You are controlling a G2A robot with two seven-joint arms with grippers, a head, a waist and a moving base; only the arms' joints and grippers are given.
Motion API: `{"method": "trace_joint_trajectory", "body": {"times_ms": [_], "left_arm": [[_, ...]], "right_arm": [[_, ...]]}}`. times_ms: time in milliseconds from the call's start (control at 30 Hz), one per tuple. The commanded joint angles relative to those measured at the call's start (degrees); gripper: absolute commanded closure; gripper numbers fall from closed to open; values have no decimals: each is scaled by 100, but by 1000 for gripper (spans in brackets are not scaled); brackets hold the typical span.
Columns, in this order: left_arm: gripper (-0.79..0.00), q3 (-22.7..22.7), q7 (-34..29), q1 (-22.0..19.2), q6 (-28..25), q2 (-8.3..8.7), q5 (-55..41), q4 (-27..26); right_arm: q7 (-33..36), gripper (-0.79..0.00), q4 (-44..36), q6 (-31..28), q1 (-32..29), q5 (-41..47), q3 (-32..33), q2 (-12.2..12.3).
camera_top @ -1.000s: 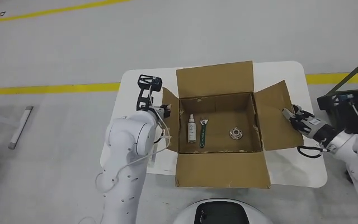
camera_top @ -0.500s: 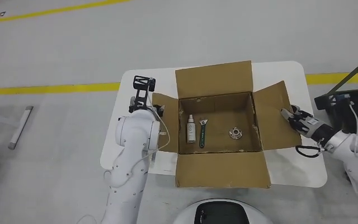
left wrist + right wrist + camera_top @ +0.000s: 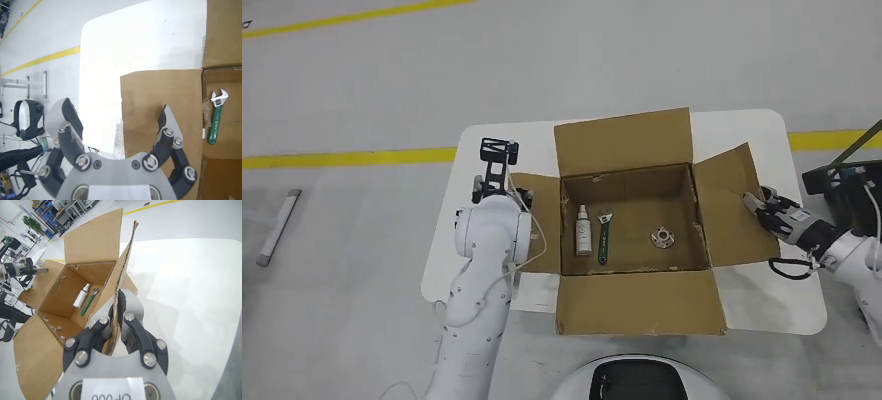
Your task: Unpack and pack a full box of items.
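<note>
A: Top view first. Where's the box?
B: Box [image 3: 637,220] sits mid-worktop [image 3: 762,300], all four flaps out. On its floor: bottle [image 3: 584,230], wrench [image 3: 604,238] just beside it, hub [image 3: 663,237] apart, nearer the R wall.
A: Arms?
B: L claw [image 3: 499,152] is up by the L flap [image 3: 537,215]. R claw [image 3: 757,200] is at the outer edge of the R flap [image 3: 737,205].
A: L wrist view?
B: L claw spread wide, holding nothing. One finger is over the L flap, the other over bare worktop, so it straddles the flap's edge. Contact w/ the cardboard: can't tell.
A: R wrist view?
B: R claw closed down to a narrow gap, pinching the R flap's edge between its pads. The flap rises at a tilt from the grip.
A: So which step?
B: My read: opening is about done, unpacking not yet begun — all 3 items lie in the box. Next prob. needs the R claw to let go of the flap, then one claw to drop past the walls. Bottle and wrench lie close, so the pick wants careful aim — take one w/o nudging the other.
</note>
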Motion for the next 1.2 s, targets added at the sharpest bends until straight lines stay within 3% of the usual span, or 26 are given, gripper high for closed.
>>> {"method": "trace_joint_trajectory", "body": {"times_ms": [0,167,367,400,433,567,700,800,867,900,933,967,1067,1133,1167], "left_arm": [[-785,-110,-31,-10,-1,-26,-582,-351],[-785,-358,-234,-82,-140,-63,-1940,-1117],[-785,-107,-328,-110,-394,-102,-3028,-1449],[-785,-45,-338,-120,-421,-108,-3165,-1421],[-785,24,-370,-126,-433,-113,-3264,-1356],[-785,202,-480,-194,-484,-131,-3791,-1068],[-785,276,-528,-221,-539,-126,-3822,-951],[-785,276,-528,-221,-539,-126,-3822,-951],[-785,276,-528,-221,-539,-126,-3822,-951],[-785,276,-528,-221,-539,-126,-3822,-951],[-785,276,-528,-221,-539,-126,-3822,-951],[-785,276,-528,-221,-539,-126,-3822,-951],[-785,292,-384,-133,-579,-122,-3865,-950],[-785,358,-280,-9,-630,-115,-3970,-978],[-785,427,-289,7,-619,-118,-4011,-972]], "right_arm": [[8,0,-11,10,5,4,2,1],[14,0,-30,18,13,3,-5,4],[10,-22,-31,32,35,-22,-31,7],[-3,-120,-30,44,36,-17,-32,6],[-7,-299,-35,48,38,-19,-31,6],[-67,-400,-61,59,9,-75,33,10],[-219,-717,-108,83,-69,-120,162,11],[-423,-754,-216,100,-158,-247,345,13],[-616,-736,-329,95,-231,-375,492,12],[-704,-677,-378,87,-274,-414,564,11],[-795,-582,-427,89,-314,-442,637,9],[-881,-428,-470,76,-358,-453,699,5],[-1049,-277,-589,20,-461,-508,851,-1],[-1167,-43,-676,-6,-513,-569,945,-5],[-1234,0,-730,-23,-533,-623,990,-7]]}}
